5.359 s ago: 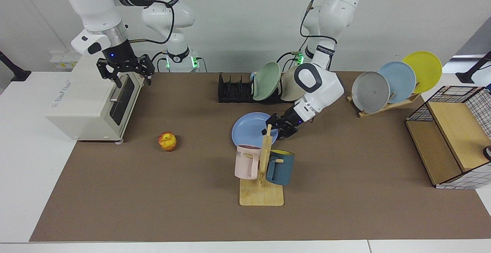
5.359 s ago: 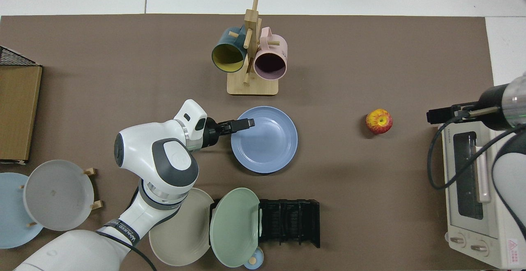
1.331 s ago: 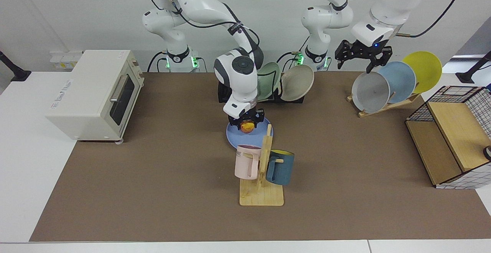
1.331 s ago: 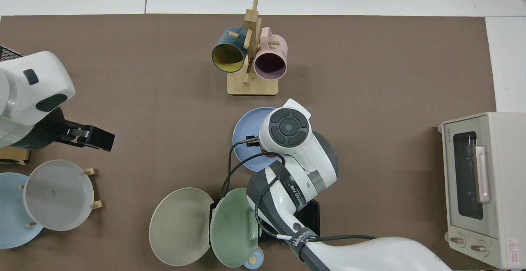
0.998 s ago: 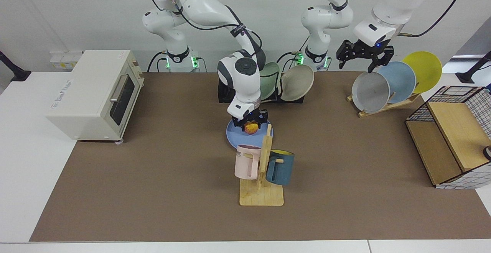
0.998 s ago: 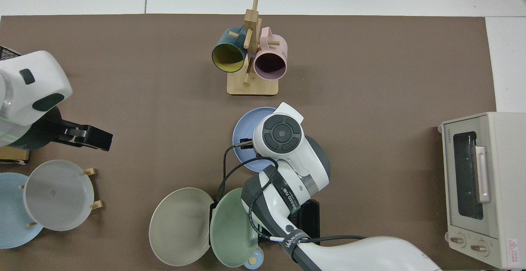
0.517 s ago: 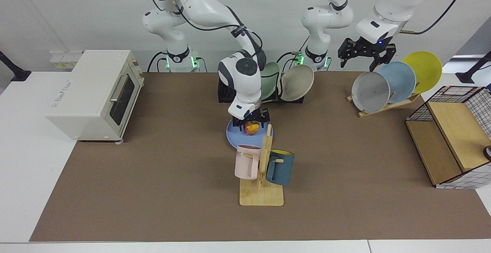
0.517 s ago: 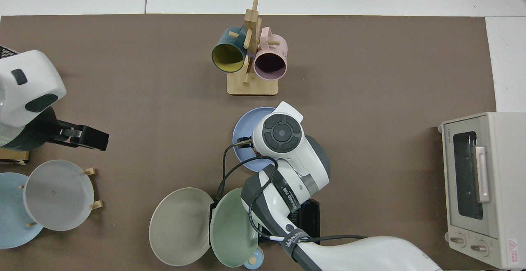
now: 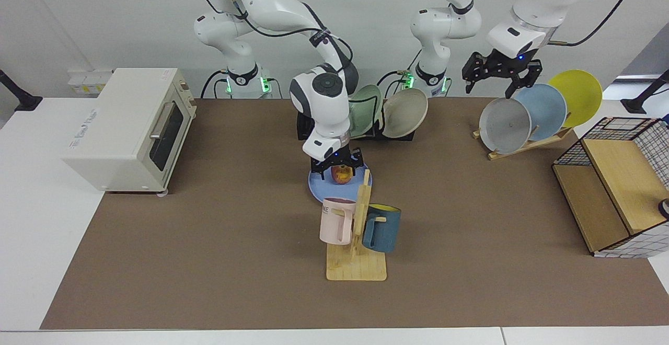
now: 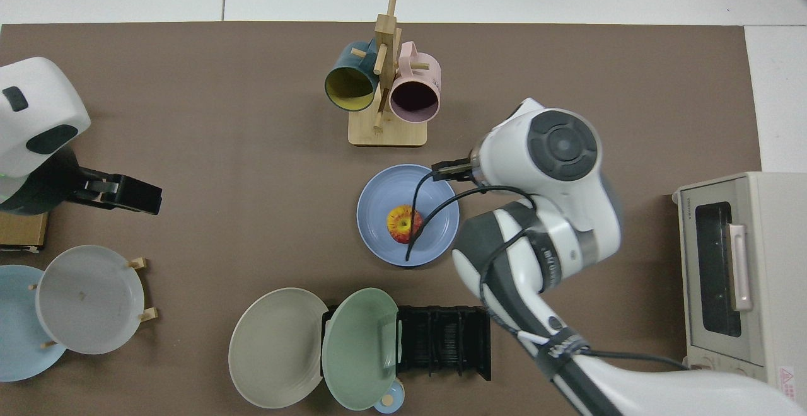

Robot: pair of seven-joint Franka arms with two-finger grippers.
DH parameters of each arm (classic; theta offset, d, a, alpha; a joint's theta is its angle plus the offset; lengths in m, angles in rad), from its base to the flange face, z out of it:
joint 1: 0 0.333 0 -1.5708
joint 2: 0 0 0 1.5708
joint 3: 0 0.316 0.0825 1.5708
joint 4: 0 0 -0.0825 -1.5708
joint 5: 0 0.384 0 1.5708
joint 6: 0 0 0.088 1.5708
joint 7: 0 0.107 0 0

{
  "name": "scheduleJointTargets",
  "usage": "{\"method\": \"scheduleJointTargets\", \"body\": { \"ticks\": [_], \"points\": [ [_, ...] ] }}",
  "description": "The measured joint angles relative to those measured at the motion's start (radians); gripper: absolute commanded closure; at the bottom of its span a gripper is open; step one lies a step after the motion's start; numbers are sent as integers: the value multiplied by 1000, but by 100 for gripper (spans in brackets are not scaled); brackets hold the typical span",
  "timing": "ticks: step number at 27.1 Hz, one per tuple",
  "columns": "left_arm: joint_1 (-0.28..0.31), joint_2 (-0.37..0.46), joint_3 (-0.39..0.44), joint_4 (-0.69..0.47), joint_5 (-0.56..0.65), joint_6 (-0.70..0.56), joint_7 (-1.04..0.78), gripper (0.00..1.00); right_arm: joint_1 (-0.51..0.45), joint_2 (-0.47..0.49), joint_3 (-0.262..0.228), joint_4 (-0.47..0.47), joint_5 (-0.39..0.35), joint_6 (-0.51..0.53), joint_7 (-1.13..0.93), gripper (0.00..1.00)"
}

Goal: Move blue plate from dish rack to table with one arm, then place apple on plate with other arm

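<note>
Top view: apple (image 10: 404, 224) seated mid blue plate (image 10: 378, 196) on desk (image 10: 189, 120), just past mug tree (image 10: 383, 82). Right claw (image 9: 337, 163) spread wide, empty, above apple. Left claw (image 9: 499, 76) open, parked high over desk beside wooden plate stand (image 9: 528, 144). Placement looks done; next: lift right claw straight up, clear of mug tree.

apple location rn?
The apple sits near the middle of the blue plate on the table, between the mug tree and the dish rack.
</note>
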Motion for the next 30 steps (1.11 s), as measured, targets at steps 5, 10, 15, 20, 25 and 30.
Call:
{"method": "scheduleJointTargets", "body": {
  "ticks": [5,10,15,20,25,30],
  "points": [
    [-7,21,17,23,-2,0,-13,0,-150,-61,-1,-1,0,-87,-151,0],
    [-12,27,25,32,-2,0,-14,0,-274,-91,-4,-1,-1,-157,-270,0],
    [-12,27,28,39,-2,0,-14,0,-356,-134,-6,-1,-45,-234,-353,0],
    [-12,26,32,40,-2,-1,-14,0,-416,-190,-6,5,-65,-289,-392,0],
    [-12,21,33,40,-2,-1,-15,0,-429,-237,-7,66,-67,-448,-422,0],
    [-12,18,33,40,-2,-1,-16,0,-429,-253,1,146,-66,-565,-424,0]
  ]
}}
